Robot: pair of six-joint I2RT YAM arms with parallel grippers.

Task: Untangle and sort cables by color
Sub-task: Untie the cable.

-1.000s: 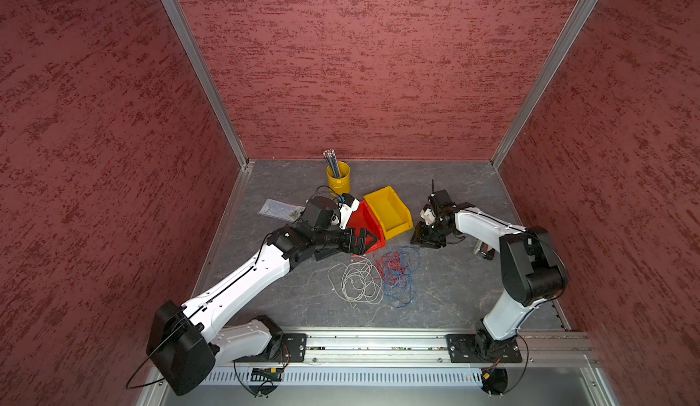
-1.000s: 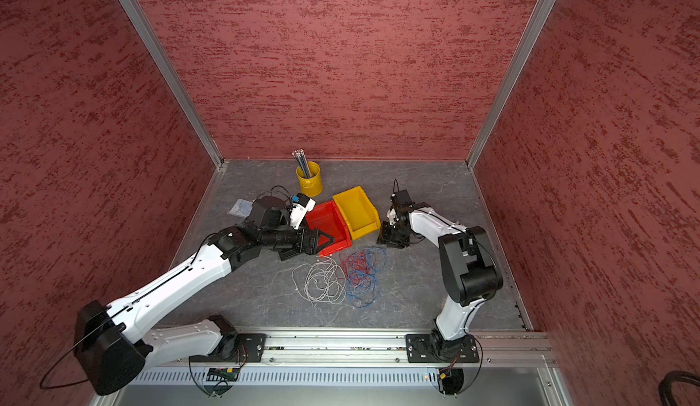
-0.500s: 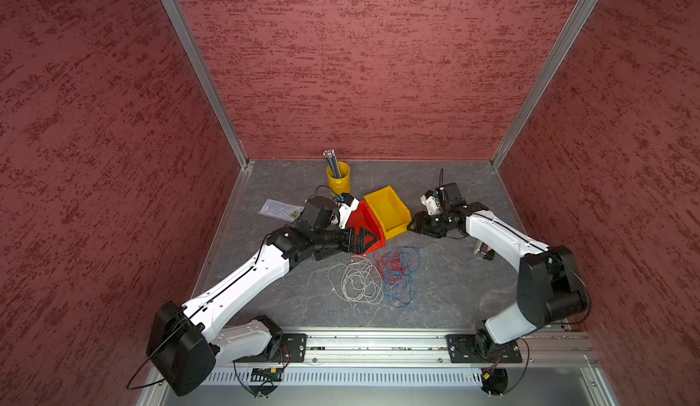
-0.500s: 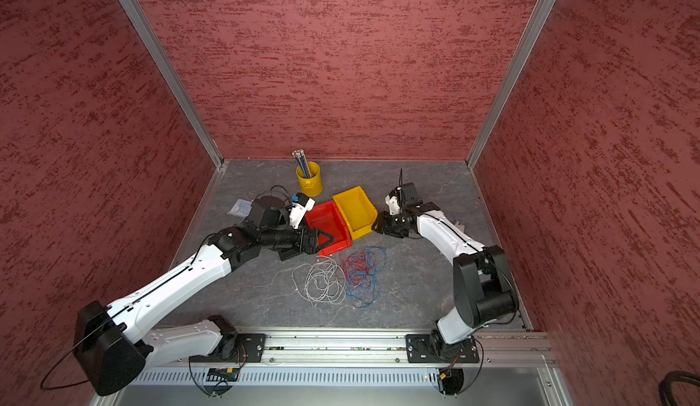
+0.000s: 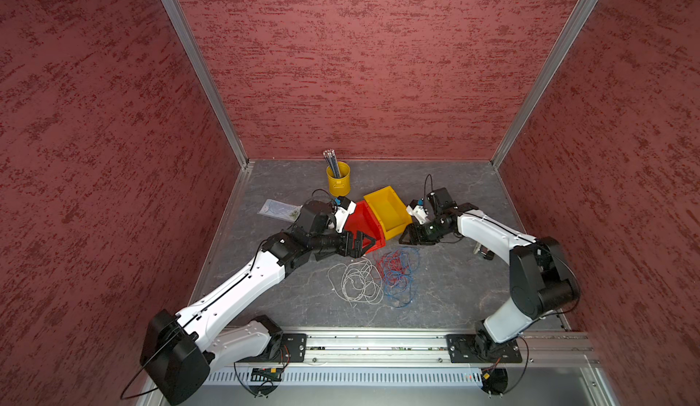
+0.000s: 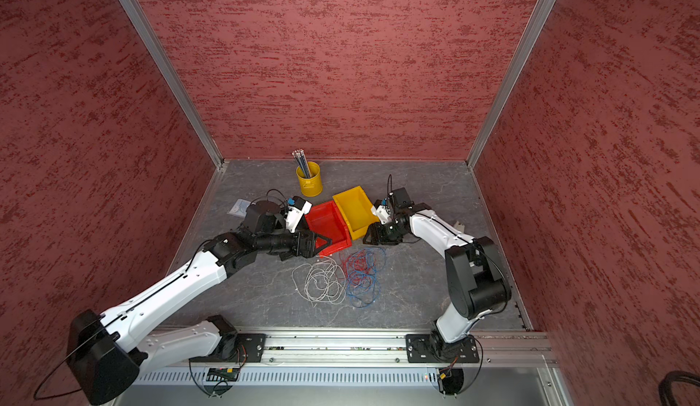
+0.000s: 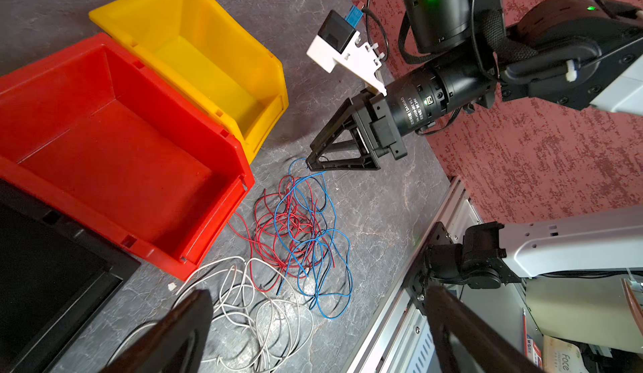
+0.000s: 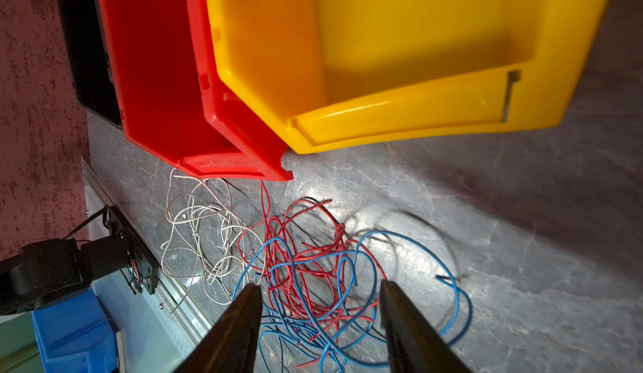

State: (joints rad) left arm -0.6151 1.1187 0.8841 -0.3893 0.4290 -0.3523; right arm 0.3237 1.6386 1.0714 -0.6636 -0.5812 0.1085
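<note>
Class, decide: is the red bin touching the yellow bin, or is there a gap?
Touching. The left wrist view shows the red bin and yellow bin wall against wall, with no floor visible between them.

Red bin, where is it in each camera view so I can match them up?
Top view: red bin mid-floor, just behind the cables.
Top view: same place.
Left wrist: large, cables off its front corner.
Right wrist: cut off by the frame, cables before it.
Shared landmark: yellow bin right beside it.
</note>
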